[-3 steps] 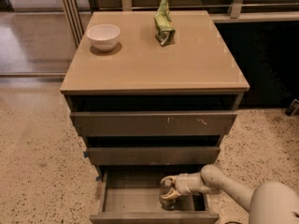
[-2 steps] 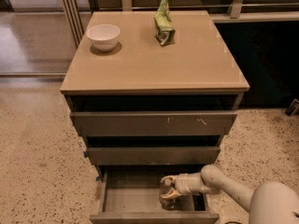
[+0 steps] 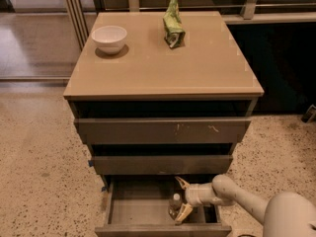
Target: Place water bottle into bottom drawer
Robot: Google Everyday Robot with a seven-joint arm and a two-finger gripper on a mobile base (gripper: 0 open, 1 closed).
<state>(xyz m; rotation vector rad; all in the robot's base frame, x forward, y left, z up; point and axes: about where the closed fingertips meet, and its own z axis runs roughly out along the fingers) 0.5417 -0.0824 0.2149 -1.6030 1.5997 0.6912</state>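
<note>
Gripper (image 3: 179, 199) inside open bottom drawer (image 3: 138, 207), fingers spread (water bottle (image 3: 175, 204) upright at fingertips)

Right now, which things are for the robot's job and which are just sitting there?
For the job: water bottle, bottom drawer, gripper inside that drawer.
Just lying about: white bowl, green snack bag, both on the cabinet top.

end effector (image 3: 178, 199): low, at cabinet (image 3: 163, 131) foot | floor (image 3: 39, 172): speckled, both sides of it | tabletop (image 3: 163, 63): tan, above it | dark space (image 3: 281, 58): up right of it
</note>
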